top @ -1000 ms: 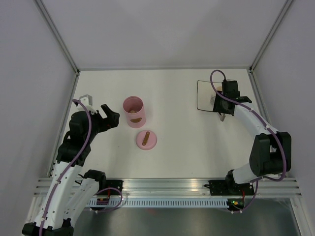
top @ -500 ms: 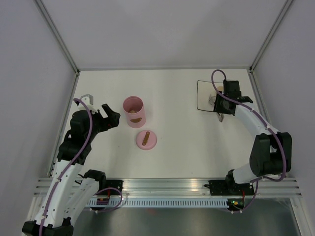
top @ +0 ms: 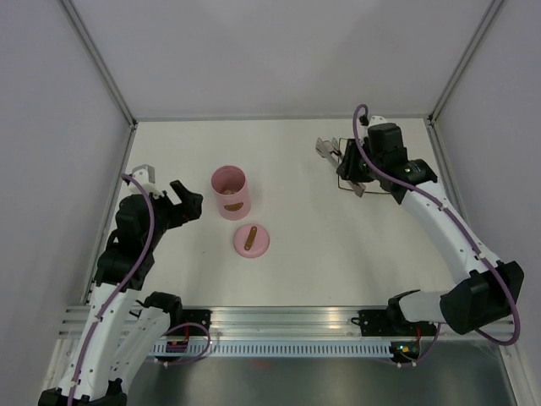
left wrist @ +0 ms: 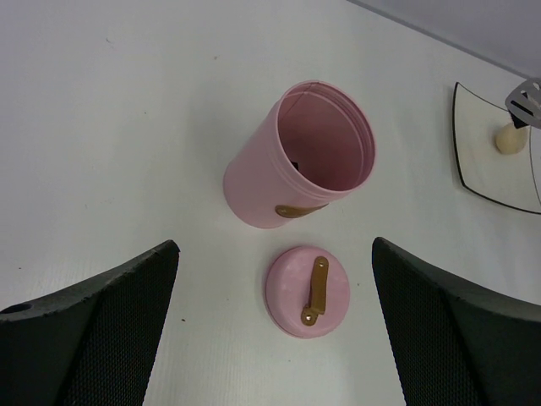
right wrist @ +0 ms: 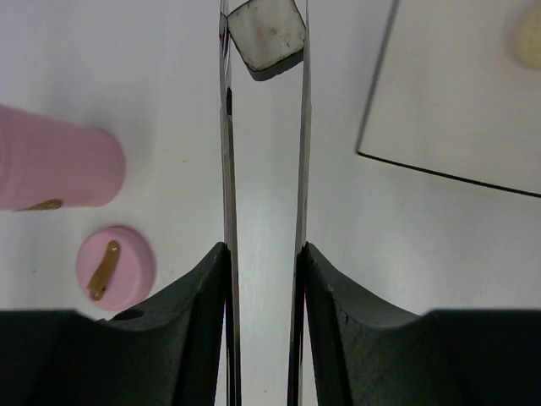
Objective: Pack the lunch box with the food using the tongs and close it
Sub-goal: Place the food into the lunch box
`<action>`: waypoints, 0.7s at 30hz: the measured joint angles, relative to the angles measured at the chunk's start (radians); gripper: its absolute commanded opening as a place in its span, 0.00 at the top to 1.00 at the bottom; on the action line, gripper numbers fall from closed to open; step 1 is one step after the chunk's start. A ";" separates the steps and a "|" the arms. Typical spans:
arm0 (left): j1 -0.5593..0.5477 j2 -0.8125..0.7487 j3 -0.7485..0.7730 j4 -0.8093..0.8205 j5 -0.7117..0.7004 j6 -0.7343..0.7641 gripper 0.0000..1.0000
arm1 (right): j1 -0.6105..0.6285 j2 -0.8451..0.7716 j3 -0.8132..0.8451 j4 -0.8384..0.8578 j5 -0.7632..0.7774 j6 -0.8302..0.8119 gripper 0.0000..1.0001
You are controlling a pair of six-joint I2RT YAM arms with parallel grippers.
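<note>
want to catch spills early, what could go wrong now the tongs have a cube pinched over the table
1. The cube is gripped only at the very tips of the tongs, out past the plate. Any slackening of the right gripper jaws could drop it onto the table.
2. The lunch box stands upright with nothing holding it, so a tong tip catching its rim might tip it onto the lid beside it.

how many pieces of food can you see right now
3: a white-and-black cube pinched in the tongs, a beige ball on the white plate, and a beige piece in the pink tub. More may be hidden inside the pink tub.
</note>
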 measured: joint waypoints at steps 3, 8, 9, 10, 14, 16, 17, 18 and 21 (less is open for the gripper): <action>0.000 0.004 -0.005 -0.005 -0.034 -0.001 0.00 | 0.148 0.003 0.055 -0.002 0.000 0.029 0.86; 0.001 0.011 -0.011 -0.035 -0.082 -0.011 0.00 | 0.406 0.059 0.167 -0.005 0.034 0.053 0.86; 0.001 0.008 -0.012 -0.041 -0.095 -0.013 0.00 | 0.444 0.072 0.183 -0.002 0.044 0.055 0.86; 0.001 0.003 -0.013 -0.048 -0.107 -0.014 0.00 | 0.480 0.085 0.195 0.000 0.055 0.057 0.85; 0.005 -0.031 -0.014 -0.066 -0.140 -0.016 0.00 | 0.575 0.134 0.216 0.005 0.077 0.064 0.85; 0.005 -0.051 -0.014 -0.074 -0.152 -0.017 0.00 | 0.599 0.164 0.228 0.005 0.086 0.064 0.85; 0.005 -0.062 -0.014 -0.078 -0.155 -0.017 0.00 | 0.606 0.181 0.237 0.003 0.088 0.063 0.85; 0.005 -0.070 -0.014 -0.081 -0.156 -0.017 0.00 | 0.612 0.195 0.245 0.004 0.090 0.063 0.85; 0.005 -0.080 -0.015 -0.090 -0.156 -0.018 0.00 | 0.627 0.241 0.273 0.006 0.097 0.062 0.85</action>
